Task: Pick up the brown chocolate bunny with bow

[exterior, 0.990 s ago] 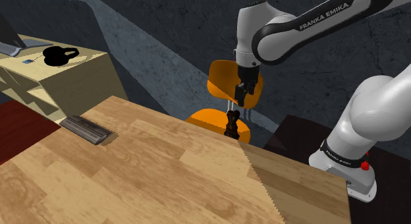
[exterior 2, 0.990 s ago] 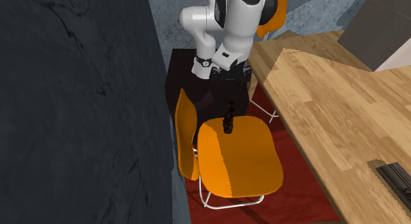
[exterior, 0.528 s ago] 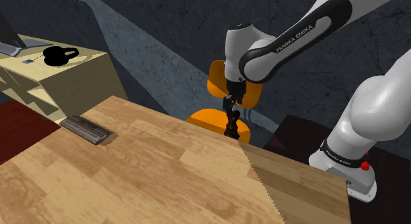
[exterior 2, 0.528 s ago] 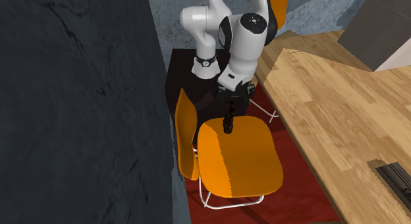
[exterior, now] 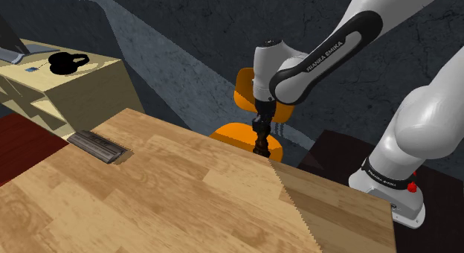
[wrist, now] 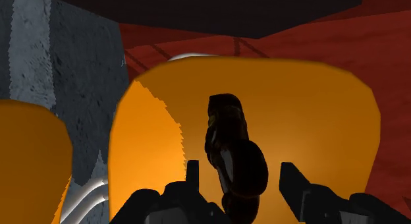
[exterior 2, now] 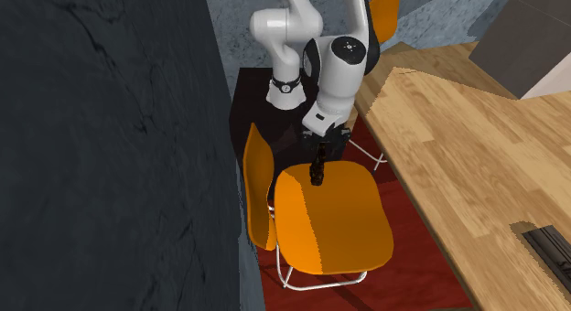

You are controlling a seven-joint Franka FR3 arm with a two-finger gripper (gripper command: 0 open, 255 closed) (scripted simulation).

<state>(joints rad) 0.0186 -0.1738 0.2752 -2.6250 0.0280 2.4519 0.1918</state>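
We see the dark brown bunny [wrist: 229, 140] standing upright on the orange chair [wrist: 316, 137], between the spread fingers of our gripper [wrist: 241, 168], which flank it without touching; nothing is held.

orange chair [exterior 2: 334, 218] beside wooden table [exterior 2: 457, 144] | dark flat object [exterior: 97, 146] on table edge | red floor [exterior 2: 412, 273]

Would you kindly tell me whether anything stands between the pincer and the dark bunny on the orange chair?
Nothing visible does. In the wrist view the open pincer straddles the bunny without touching it, and the bunny stands upright on the orange chair seat with no other object near it.
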